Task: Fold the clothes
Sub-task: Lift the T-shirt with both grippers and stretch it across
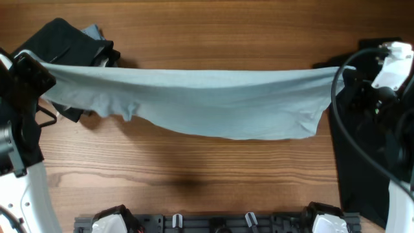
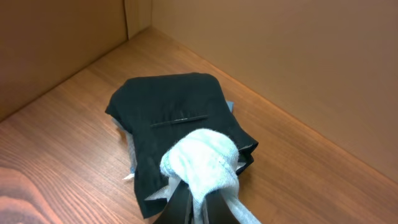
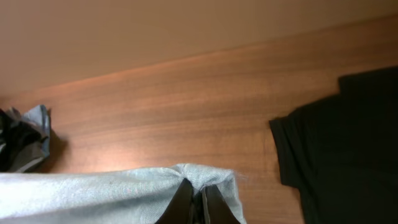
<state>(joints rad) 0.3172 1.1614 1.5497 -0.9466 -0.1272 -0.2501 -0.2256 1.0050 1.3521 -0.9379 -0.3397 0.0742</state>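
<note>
**No legible markings**

No word, label, brand, number or sign can be read in any view. The pale blue T-shirt (image 1: pixel 194 97), the black bundle (image 1: pixel 65 39) at the bench's far left corner, the black T-shirt (image 1: pixel 362 162) at its right edge and the bench (image 1: pixel 194 168) show plain surfaces.

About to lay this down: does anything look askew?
The pale blue T-shirt, stretched between the left tool and right tool, sags unevenly, drooping in a bunch near the left one. Nothing else stands out.
</note>
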